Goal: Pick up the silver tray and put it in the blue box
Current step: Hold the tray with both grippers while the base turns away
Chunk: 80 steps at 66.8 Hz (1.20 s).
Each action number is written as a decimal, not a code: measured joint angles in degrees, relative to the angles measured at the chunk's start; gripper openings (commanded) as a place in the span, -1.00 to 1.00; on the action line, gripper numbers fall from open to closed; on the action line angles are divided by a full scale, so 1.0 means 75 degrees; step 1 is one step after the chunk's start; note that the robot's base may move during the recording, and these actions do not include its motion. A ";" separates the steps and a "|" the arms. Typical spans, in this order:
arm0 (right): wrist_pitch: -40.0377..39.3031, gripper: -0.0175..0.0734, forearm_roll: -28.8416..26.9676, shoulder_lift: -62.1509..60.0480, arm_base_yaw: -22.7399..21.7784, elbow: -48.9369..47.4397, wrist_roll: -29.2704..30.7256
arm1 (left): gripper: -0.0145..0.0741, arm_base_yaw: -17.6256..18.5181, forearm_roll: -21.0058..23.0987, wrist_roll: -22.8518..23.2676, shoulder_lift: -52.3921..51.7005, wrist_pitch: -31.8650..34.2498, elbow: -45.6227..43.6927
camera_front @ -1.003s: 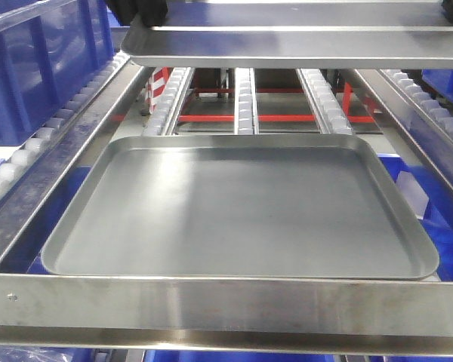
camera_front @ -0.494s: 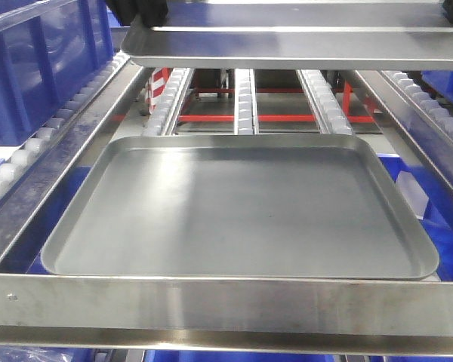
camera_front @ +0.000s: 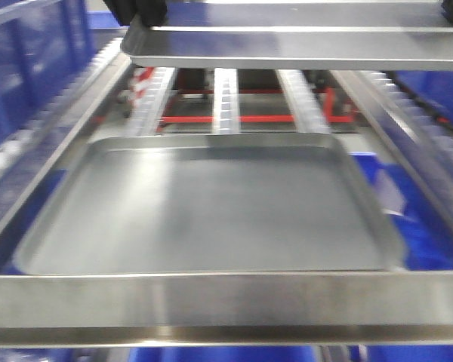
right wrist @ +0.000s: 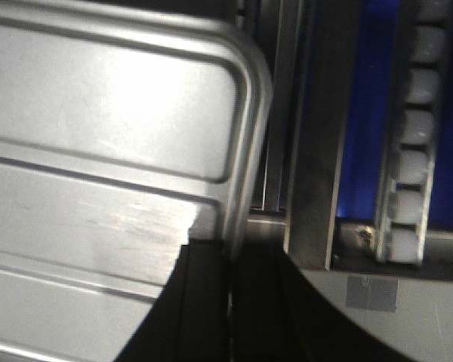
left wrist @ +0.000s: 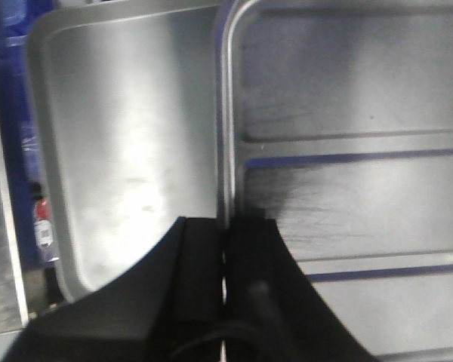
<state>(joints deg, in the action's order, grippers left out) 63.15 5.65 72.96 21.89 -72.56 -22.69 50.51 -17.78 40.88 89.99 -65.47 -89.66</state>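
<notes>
Open room lies between the silver tray [camera_front: 287, 45] at the top of the frame and the grey tray [camera_front: 204, 211] below; 2 side rails [camera_front: 57, 151] and a front bar [camera_front: 226, 302] border it.

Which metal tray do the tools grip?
The ridged silver tray, rim pinched by left tool and right tool; the smooth grey tray lies untouched.
</notes>
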 measured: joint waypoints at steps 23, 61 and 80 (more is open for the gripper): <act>0.0000 -0.49 0.0000 0.0000 0.0000 -0.0013 0.0000 | -0.89 0.0000 0.0000 0.0000 0.0000 0.0000 0.0000; 0.0000 -0.49 0.0000 0.0000 0.0000 -0.0013 0.0000 | -0.89 0.0000 0.0000 0.0000 0.0000 0.0013 0.0000; 0.0003 -0.49 0.0000 0.0000 0.0000 -0.0013 0.0000 | -0.89 0.0000 0.0000 0.0000 0.0000 0.0013 0.0000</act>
<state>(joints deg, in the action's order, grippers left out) 63.18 5.65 72.96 21.89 -72.66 -22.69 50.51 -17.78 40.88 89.99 -65.38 -89.66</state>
